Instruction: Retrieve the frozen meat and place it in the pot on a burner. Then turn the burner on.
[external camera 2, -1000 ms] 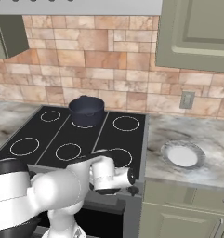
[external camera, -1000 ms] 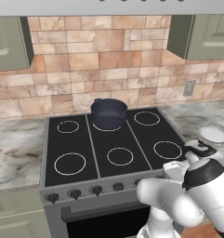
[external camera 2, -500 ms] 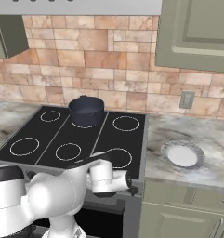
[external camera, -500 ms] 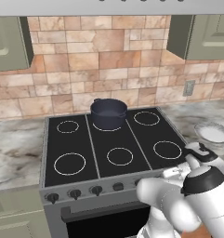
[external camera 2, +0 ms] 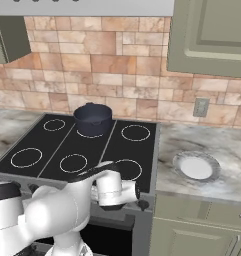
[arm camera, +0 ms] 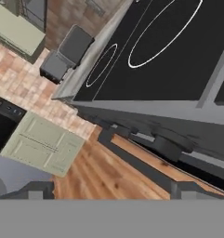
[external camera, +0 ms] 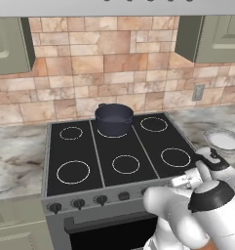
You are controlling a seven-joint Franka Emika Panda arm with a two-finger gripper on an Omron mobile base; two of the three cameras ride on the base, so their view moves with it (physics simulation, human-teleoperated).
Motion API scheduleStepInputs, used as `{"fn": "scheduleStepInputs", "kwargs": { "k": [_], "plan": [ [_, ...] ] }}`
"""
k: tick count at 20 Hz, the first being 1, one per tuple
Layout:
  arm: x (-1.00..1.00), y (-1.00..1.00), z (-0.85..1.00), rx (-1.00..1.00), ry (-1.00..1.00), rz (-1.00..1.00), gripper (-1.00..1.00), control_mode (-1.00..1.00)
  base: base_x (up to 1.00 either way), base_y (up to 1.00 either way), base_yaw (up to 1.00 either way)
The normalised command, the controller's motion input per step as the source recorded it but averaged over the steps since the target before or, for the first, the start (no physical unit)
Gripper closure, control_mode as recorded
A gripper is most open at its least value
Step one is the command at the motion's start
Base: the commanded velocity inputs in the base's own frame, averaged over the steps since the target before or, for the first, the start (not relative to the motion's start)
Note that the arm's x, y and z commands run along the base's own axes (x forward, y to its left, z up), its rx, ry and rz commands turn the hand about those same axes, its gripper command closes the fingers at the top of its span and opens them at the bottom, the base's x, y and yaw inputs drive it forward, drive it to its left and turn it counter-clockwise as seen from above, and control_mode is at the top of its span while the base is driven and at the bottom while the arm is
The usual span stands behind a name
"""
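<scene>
Where counter [external camera 2: 227, 150] bears plate [external camera 2: 196, 167]

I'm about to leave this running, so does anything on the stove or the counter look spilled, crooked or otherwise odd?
Nothing stands out. The round dark navy metal pot sits upright on the back middle white ring of the black glass cooktop; no spill shows. The round white plate lies flat on the marble counter.
</scene>
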Motion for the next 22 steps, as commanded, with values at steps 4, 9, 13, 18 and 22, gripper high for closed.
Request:
{"fn": "scheduleStepInputs", "kwargs": {
  "k": [4,9,13,18,22],
  "plan": [
    [-0.45,0.07,0.09,-0.18,0.03,-0.15,-1.0,-1.0,0.0,0.0,0.0],
    [-0.48,0.0,0.06,-0.24,0.09,-0.27,-1.0,-1.0,0.0,0.0,0.0],
    [-0.13,0.31,0.03,-0.19,-0.02,-0.23,-1.0,-1.0,0.0,0.0,0.0],
    [0.11,0.29,0.0,-0.12,-0.05,-0.21,-1.0,-1.0,0.0,0.0,0.0],
    [0.48,0.0,-0.01,-0.34,0.04,-0.27,-1.0,-1.0,0.0,0.0,0.0]
  ]
}}
